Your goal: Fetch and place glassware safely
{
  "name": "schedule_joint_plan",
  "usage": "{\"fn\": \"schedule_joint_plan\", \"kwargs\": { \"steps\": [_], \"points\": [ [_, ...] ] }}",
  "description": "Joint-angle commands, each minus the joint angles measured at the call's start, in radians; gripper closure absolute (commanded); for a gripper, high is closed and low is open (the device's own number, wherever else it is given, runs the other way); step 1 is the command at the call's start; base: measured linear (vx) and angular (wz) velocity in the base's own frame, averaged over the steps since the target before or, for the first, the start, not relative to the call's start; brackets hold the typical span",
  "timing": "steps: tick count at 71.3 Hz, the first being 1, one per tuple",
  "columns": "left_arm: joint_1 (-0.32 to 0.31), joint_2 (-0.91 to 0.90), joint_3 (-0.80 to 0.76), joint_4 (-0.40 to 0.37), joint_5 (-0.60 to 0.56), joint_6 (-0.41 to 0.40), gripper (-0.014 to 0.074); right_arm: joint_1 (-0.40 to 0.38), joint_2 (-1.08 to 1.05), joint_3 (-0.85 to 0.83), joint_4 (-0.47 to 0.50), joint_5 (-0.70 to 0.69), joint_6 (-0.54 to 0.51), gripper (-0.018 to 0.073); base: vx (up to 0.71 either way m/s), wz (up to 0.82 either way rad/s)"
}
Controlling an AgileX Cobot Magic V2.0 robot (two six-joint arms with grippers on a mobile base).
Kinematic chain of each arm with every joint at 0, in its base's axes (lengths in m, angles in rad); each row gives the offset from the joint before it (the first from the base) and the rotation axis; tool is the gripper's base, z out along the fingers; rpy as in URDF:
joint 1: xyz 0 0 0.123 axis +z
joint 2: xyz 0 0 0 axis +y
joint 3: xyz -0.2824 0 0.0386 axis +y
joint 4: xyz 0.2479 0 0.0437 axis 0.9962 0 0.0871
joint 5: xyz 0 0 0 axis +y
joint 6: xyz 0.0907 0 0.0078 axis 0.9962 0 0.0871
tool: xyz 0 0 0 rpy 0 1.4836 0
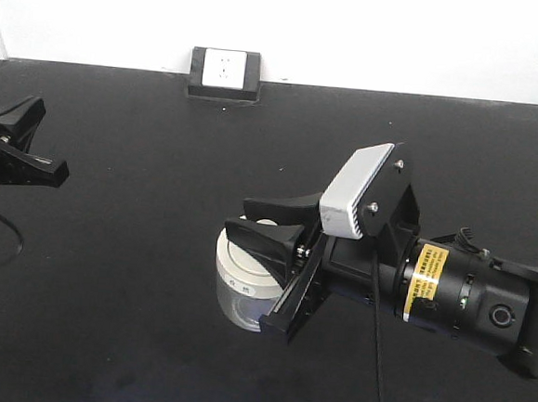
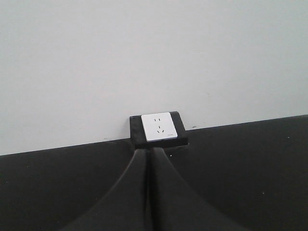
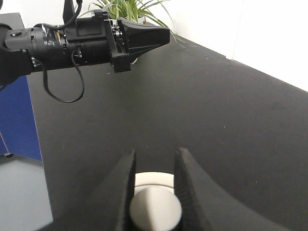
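The glass jar (image 1: 240, 290), squat and clear with a cream-white lid, stands on the black table (image 1: 129, 320) near the middle of the front view. My right gripper (image 1: 240, 219) reaches in from the right and is shut on the lid's round knob (image 3: 155, 209). In the right wrist view both fingers (image 3: 126, 183) press the sides of the knob, with the lid's rim (image 3: 153, 179) showing beyond it. My left gripper (image 1: 40, 105) is shut and empty at the far left, well away from the jar. It also shows in the right wrist view (image 3: 166, 33) and in its own view (image 2: 149, 153).
A white wall socket on a black block (image 1: 225, 71) sits at the table's back edge against the white wall, straight ahead of the left gripper (image 2: 157, 127). A green plant (image 3: 130, 10) and a blue panel (image 3: 17, 120) lie beyond the table's left edge.
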Motion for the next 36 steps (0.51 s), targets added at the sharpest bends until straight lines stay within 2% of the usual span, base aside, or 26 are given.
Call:
{"fn": "schedule_joint_plan", "kwargs": {
  "steps": [1, 36],
  "points": [
    [-0.001, -0.027, -0.02, -0.018, -0.071, -0.003, 0.0594, -0.001, -0.032, -0.03, 0.04, -0.066, -0.009, 0.0559, 0.0, 0.0],
    [-0.001, -0.027, -0.02, -0.018, -0.071, -0.003, 0.0594, -0.001, -0.032, -0.03, 0.04, -0.066, -0.009, 0.0559, 0.0, 0.0]
  ]
}}
